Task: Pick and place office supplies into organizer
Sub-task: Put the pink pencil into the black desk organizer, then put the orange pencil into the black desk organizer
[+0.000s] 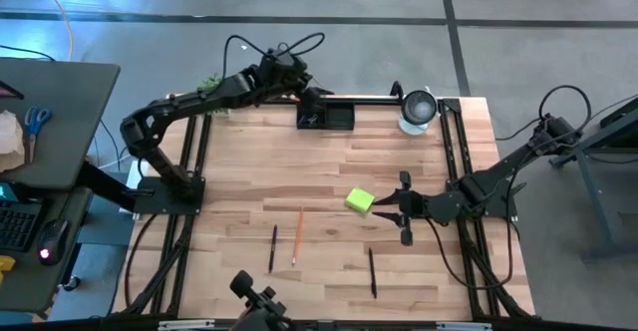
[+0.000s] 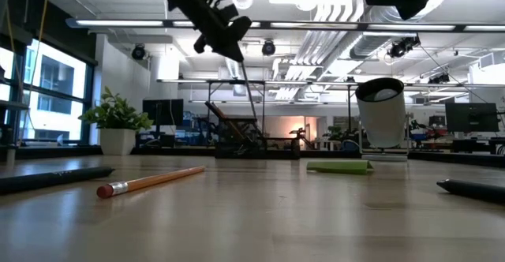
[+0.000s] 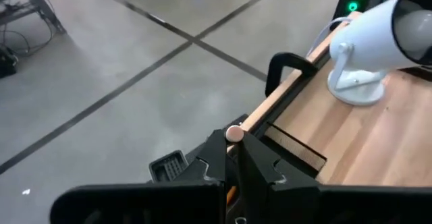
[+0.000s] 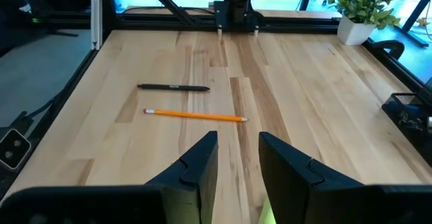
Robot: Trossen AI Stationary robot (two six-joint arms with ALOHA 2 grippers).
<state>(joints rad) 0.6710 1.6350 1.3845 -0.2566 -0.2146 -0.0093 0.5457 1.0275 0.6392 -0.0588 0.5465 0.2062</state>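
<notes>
Left gripper [image 1: 311,100]: reaches over the organizer [image 1: 326,117] at the table's far edge, fingers [image 3: 260,166] clamped on a pencil whose pink eraser tip [image 3: 234,133] pokes out between them; from table height the shaft hangs down from the gripper [image 2: 223,37] toward the tray.
Right gripper [image 1: 387,207]: hovers high at the table's right side, jaws a narrow gap apart with nothing between the fingers [image 4: 196,163]; the sticky pad [image 1: 360,201] lies on the table below its tips.
Organizer: sits by the far rail, near the white lamp [image 1: 418,110].
On the table [image 1: 249,162]: an orange pencil [image 1: 297,235] between two black pens [image 1: 272,247] [image 1: 372,271], well apart from the tray.
Plant [image 4: 361,11]: at the far left corner.
</notes>
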